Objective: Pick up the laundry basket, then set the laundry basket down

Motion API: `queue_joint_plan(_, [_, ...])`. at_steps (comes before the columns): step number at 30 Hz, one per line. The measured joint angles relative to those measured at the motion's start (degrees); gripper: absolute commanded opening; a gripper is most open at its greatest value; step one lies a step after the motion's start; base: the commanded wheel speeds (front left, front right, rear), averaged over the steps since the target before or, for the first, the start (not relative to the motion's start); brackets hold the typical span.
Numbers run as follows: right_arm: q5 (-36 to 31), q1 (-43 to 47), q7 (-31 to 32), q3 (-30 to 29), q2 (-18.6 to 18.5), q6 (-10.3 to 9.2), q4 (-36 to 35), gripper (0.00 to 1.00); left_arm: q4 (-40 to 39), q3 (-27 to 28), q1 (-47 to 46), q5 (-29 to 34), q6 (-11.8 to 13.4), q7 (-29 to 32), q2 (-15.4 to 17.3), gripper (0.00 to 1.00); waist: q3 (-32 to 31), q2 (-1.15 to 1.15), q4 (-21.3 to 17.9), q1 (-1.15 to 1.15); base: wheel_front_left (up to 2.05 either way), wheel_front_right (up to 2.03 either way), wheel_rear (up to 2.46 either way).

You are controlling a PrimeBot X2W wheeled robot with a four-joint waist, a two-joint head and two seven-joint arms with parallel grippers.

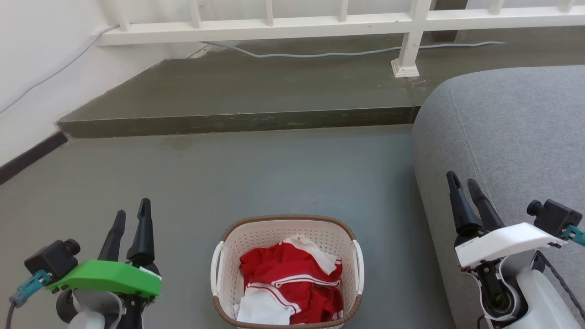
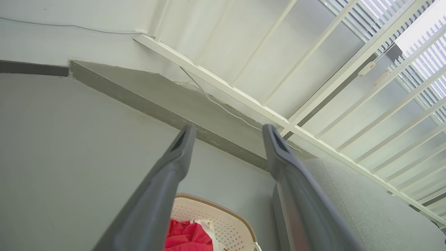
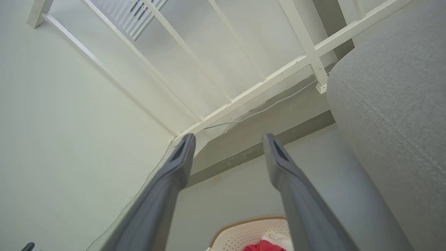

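Laundry basket [image 1: 256,240] on grey floor [image 1: 274,173]

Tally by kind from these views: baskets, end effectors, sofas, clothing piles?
Cream-white perforated plastic laundry basket: 1
Dark two-fingered end effectors: 2 (left end effector, right end effector, both open)
Grey fabric sofa: 1
Red-and-white clothing pile in the basket: 1
Total: 5

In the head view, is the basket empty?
No, red and white clothes lie inside the basket.
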Motion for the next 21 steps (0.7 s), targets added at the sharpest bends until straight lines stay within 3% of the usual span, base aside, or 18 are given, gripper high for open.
queue_joint_plan(21, [-15.83, -0.65, -3.99, 2.59, 0.24, -0.86, -0.9, 1.0, -1.29, -1.21, -0.16, 15.08, -0.03, -4.15, -1.14, 1.0, -0.1, 0.0, -0.08, 0.0, 0.0, 0.0, 0.0])
